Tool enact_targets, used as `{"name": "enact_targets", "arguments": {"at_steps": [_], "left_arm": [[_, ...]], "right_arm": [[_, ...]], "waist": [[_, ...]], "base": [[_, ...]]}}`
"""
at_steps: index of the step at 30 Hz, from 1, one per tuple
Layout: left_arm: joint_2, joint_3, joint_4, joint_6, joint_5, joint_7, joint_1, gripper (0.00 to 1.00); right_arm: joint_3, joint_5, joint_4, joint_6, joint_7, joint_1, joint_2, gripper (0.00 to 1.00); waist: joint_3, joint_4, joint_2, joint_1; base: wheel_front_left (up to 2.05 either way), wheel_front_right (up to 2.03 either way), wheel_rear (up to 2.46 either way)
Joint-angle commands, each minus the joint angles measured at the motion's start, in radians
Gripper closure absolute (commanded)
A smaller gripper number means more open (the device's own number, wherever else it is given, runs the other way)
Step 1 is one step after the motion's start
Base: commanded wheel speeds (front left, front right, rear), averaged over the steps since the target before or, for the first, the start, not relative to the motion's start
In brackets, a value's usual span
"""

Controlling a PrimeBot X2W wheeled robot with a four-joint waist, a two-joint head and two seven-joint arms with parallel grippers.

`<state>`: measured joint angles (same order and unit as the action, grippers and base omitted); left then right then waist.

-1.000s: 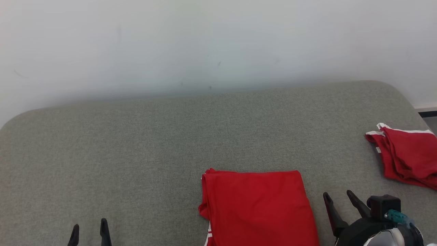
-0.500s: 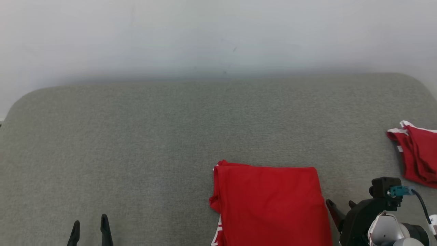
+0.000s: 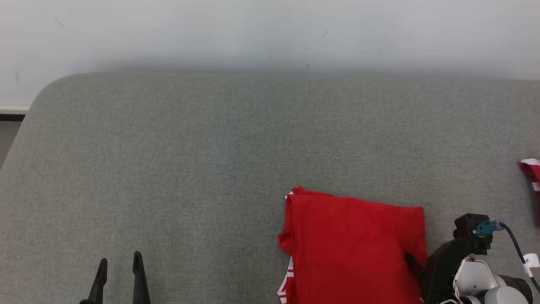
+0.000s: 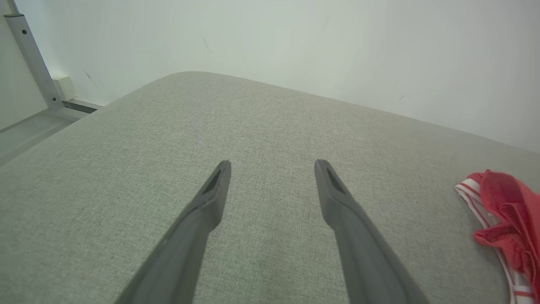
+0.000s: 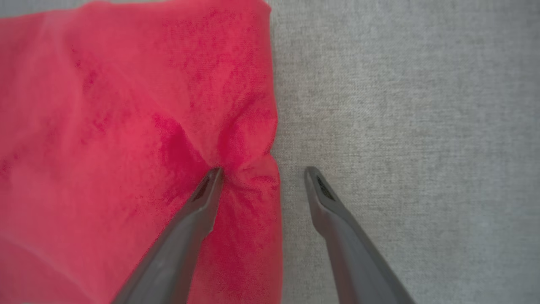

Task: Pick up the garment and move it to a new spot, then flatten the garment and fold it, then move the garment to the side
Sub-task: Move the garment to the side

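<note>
Red folded garment (image 3: 354, 245) lies lower right of centre on the grey cushion (image 3: 190, 169), and the right gripper (image 5: 263, 170), beside it a second ago, now straddles its edge, jaws spread (left gripper (image 3: 120, 257) idles lower left, also released), seemingly readying the sideways move.

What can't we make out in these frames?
Folded garment: near edge cut off by the head view's bottom; right corner hidden behind the right arm.
Second red garment: cut off by the head view's right edge, shape unclear.
Right gripper: its wrist view blurs the cloth, so fold layers are unreadable.
</note>
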<state>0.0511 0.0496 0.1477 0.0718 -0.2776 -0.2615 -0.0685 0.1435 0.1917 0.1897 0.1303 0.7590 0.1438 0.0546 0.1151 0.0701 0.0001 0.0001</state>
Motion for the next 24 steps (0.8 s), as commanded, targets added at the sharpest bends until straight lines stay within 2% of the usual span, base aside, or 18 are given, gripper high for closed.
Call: {"name": "enact_targets", "arguments": {"at_steps": [1,5,6,7,8,12,19,24], "left_arm": [[-0.001,-0.002,-0.003,0.003,-0.004,-0.004,0.016,0.00],[-0.001,-0.011,-0.002,0.005,-0.005,-0.005,0.029,0.00],[-0.001,-0.013,-0.003,0.004,-0.007,-0.005,0.032,0.00],[-0.001,-0.014,-0.004,0.003,-0.007,-0.005,0.034,0.00],[-0.001,-0.015,-0.005,0.002,-0.009,-0.005,0.036,0.00],[-0.001,-0.016,-0.011,-0.002,-0.014,-0.005,0.045,0.00],[-0.001,-0.027,-0.044,-0.007,-0.023,-0.004,0.071,0.00],[-0.001,-0.039,-0.059,-0.007,-0.027,-0.004,0.094,0.00]], "right_arm": [[0.002,0.001,0.015,0.000,0.011,0.010,-0.003,0.00],[-0.014,-0.023,0.058,0.000,0.037,0.016,-0.005,0.00],[-0.018,-0.026,0.064,0.000,0.041,0.019,-0.006,0.26],[-0.022,-0.028,0.067,0.000,0.041,0.025,-0.007,0.58],[-0.029,-0.034,0.067,0.000,0.041,0.032,-0.006,1.00],[-0.051,-0.044,0.052,0.000,0.046,0.059,0.018,1.00],[-0.145,-0.030,-0.020,0.000,0.096,0.184,0.128,1.00],[-0.175,0.011,-0.049,0.000,0.150,0.291,0.198,1.00]], "waist": [[0.022,0.018,-0.0001,-0.0001],[0.040,0.031,-0.0001,-0.0001],[0.045,0.032,-0.0001,-0.0001],[0.049,0.033,-0.0001,-0.0001],[0.053,0.034,-0.0001,-0.0001],[0.064,0.029,-0.0001,-0.0001],[0.094,-0.015,-0.0001,-0.0001],[0.120,-0.067,-0.0001,-0.0001]], "base": [[0.00,0.00,0.00],[0.00,0.00,0.00],[0.00,0.00,0.00],[0.00,0.00,0.00],[0.00,0.00,0.00],[0.00,0.00,0.00],[0.00,0.00,0.00],[0.00,0.00,0.00]]}}
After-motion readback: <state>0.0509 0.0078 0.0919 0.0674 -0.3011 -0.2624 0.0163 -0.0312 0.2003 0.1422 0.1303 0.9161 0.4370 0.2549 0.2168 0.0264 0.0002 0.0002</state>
